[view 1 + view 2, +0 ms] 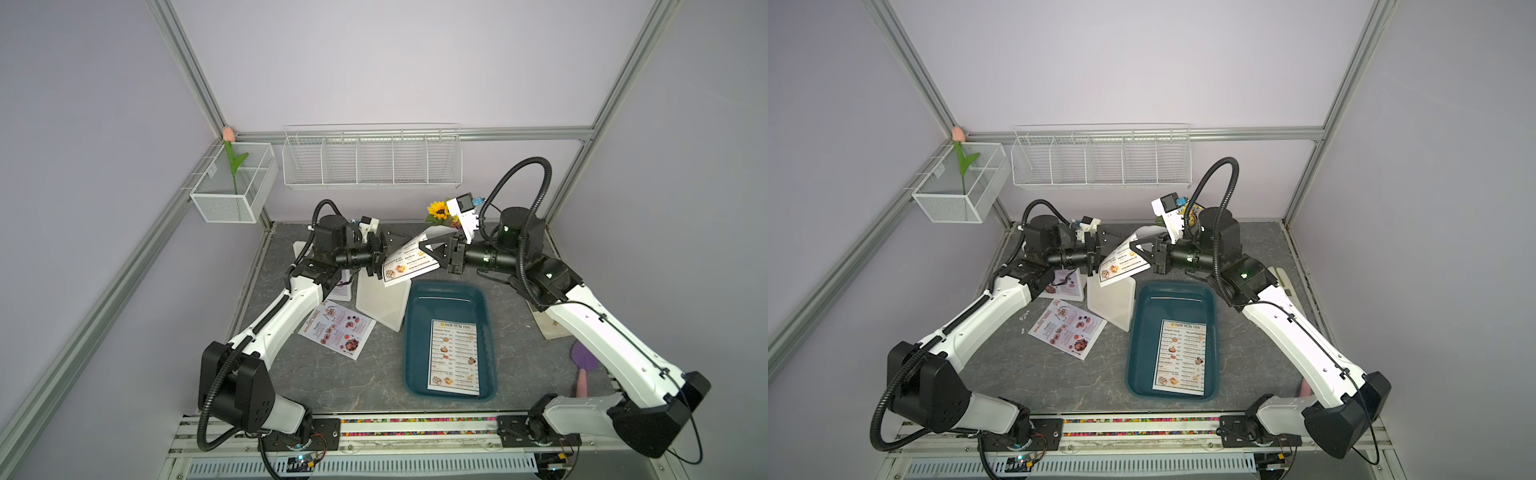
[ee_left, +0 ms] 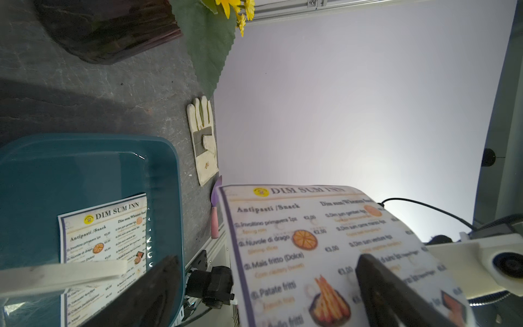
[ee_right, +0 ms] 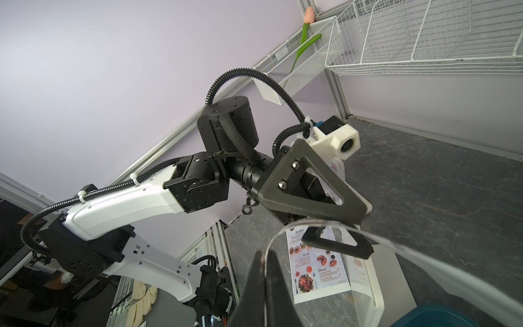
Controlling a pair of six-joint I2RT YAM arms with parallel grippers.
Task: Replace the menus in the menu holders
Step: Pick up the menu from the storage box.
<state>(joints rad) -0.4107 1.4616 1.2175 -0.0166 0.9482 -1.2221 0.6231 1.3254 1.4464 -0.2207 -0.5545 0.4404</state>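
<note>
Right gripper [image 3: 264, 263] has its jaws pinched tight on the edge of a white DIM SUM INN menu [image 1: 409, 259], and the sheet hangs in the air, bowed in a curve, between the two arms at the back of the table [image 1: 374, 386]. Left gripper [image 3: 363, 232] faces it with jaws wide apart, one finger above the sheet's far edge and one below. Whether either finger touches the paper, I cannot tell.

Below the lifted sheet sits an empty white menu holder [image 1: 382, 303], just beside the teal tray [image 1: 415, 345]. Inside that tray a second DIM SUM INN menu [image 1: 455, 357] lies flat, face up, toward the near end.

Over on the left, a pinkish SPECIAL MENU sheet [image 1: 336, 328] lies loose on the table, face up and turned askew, near the left forearm. Behind it, half hidden under the left arm, is a second holder [image 1: 1065, 286] with a pinkish sheet showing on its face.
</note>
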